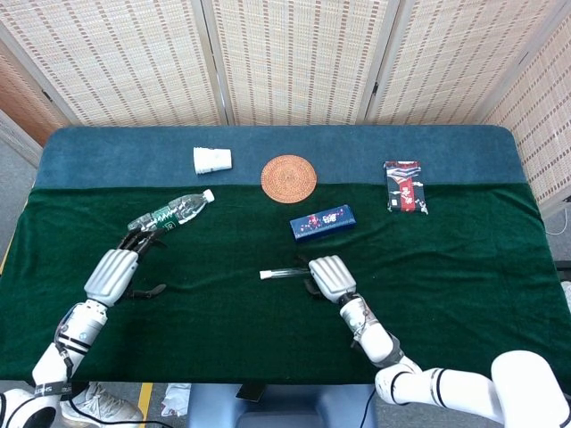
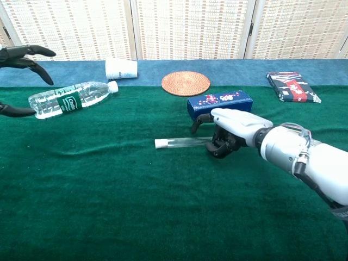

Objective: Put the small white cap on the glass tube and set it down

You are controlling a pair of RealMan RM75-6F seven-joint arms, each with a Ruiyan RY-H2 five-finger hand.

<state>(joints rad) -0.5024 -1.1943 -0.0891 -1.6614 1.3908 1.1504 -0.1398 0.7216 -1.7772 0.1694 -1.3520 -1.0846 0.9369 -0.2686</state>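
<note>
The glass tube (image 1: 287, 272) (image 2: 182, 143) lies level on the green cloth with the small white cap (image 1: 265, 275) (image 2: 161, 144) on its left end. My right hand (image 1: 330, 276) (image 2: 231, 135) is low on the cloth, with its fingers curled around the tube's right end, which they hide. My left hand (image 1: 114, 272) (image 2: 22, 54) is far off to the left near the water bottle, with its fingers spread and nothing in them. In the chest view only its fingertips show at the frame's left edge.
A water bottle (image 1: 169, 217) (image 2: 70, 99) lies on its side beside my left hand. A blue box (image 1: 322, 222) (image 2: 220, 103) sits just behind my right hand. Further back are a tipped paper cup (image 1: 212, 160), a woven coaster (image 1: 288, 177) and a dark packet (image 1: 404, 186).
</note>
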